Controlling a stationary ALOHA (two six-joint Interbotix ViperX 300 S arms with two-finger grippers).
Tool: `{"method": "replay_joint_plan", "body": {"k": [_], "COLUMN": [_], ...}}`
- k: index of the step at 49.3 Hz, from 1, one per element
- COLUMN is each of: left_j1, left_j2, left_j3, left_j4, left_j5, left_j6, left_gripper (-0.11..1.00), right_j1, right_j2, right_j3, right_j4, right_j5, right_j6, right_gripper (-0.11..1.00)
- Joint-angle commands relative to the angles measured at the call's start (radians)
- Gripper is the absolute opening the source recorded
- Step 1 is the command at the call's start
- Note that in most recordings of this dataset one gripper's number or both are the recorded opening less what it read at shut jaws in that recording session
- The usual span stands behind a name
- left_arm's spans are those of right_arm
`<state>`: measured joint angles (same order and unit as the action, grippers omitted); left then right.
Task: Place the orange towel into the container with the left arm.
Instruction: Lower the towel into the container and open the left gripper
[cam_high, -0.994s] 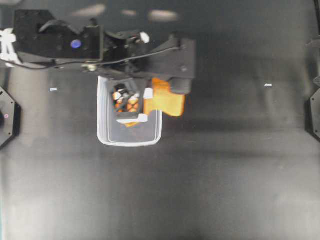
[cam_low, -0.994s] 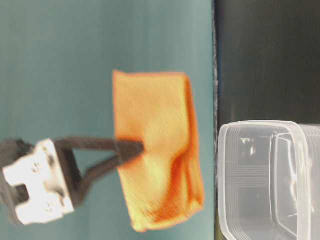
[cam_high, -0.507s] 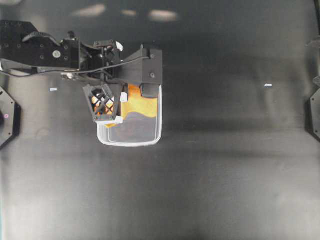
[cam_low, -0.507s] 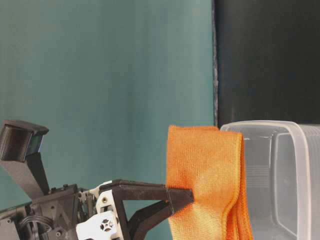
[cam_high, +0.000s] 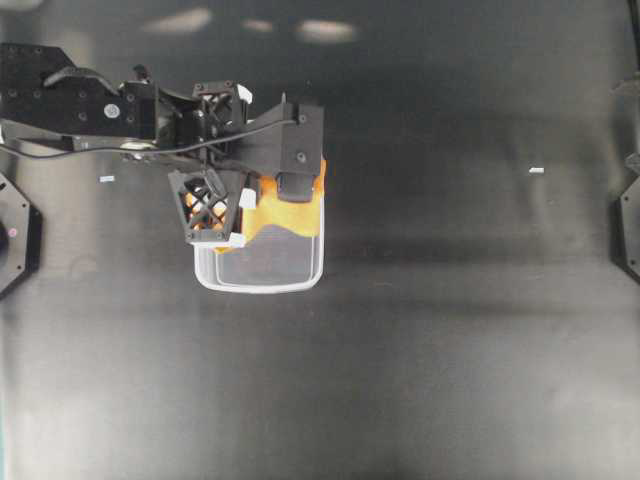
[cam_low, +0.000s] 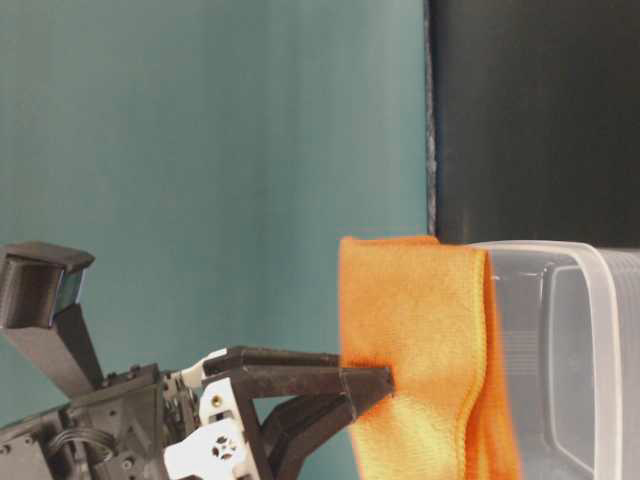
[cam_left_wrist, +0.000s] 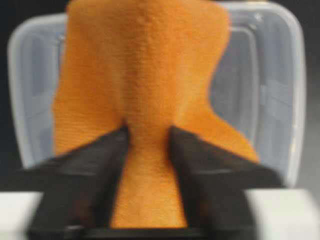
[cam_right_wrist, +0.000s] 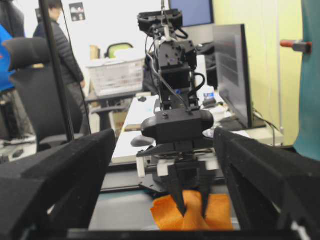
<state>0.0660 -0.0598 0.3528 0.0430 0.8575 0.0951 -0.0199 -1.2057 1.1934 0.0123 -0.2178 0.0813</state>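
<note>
Meanwhile, the left pincer (cam_left_wrist: 147, 145) hovers over the container (cam_high: 259, 280), its jaws partly open astride a ridge of the orange towel (cam_high: 285, 212), which droops into the tub. Soft, light and limp, the cloth probably handles best pinched at a bunched fold. The right pincer (cam_right_wrist: 165, 200) gapes wide, empty.

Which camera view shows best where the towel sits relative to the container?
The overhead view: the towel lies over the far end of the container, partly under the left gripper. The left wrist view shows the towel between the fingers, tub behind. The table-level view shows it draped at the rim. The right wrist view shows an orange bunch between the left gripper's fingers, the room behind.
</note>
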Motion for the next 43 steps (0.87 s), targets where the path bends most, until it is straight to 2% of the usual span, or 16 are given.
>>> {"method": "replay_joint_plan", "body": {"k": [1, 7, 11, 14, 21, 31, 36, 43], "left_j1": [0.008, 0.009, 0.008, 0.008, 0.008, -0.011, -0.025, -0.06], "left_j2": [-0.012, -0.012, -0.017, -0.026, -0.089, -0.272, -0.379, -0.534], "left_j3": [-0.003, -0.006, -0.003, -0.005, -0.008, 0.017, 0.052, 0.158], "left_j4": [0.002, 0.003, 0.002, 0.003, 0.002, 0.002, 0.002, 0.002], "left_j5": [-0.017, -0.018, -0.015, -0.015, -0.023, -0.086, -0.141, -0.229], "left_j6": [-0.005, -0.014, -0.017, -0.029, -0.089, -0.147, -0.176, -0.206], "left_gripper": [0.43, 0.78, 0.9, 0.91, 0.86, 0.84, 0.84, 0.84], "right_j1": [-0.002, -0.002, -0.002, -0.002, -0.002, -0.003, -0.006, -0.018], "right_j2": [0.006, 0.006, 0.006, 0.006, 0.006, 0.002, -0.005, -0.014], "right_j3": [-0.008, -0.008, -0.008, -0.006, -0.005, 0.0, 0.002, 0.014], "right_j4": [0.003, 0.003, 0.003, 0.003, 0.003, 0.003, 0.003, 0.003], "right_j5": [-0.003, -0.003, -0.003, -0.003, -0.003, -0.003, -0.003, 0.005], "right_j6": [0.002, 0.002, 0.0, 0.0, 0.0, -0.002, -0.002, -0.003], "right_gripper": [0.77, 0.77, 0.77, 0.77, 0.77, 0.77, 0.77, 0.77]}}
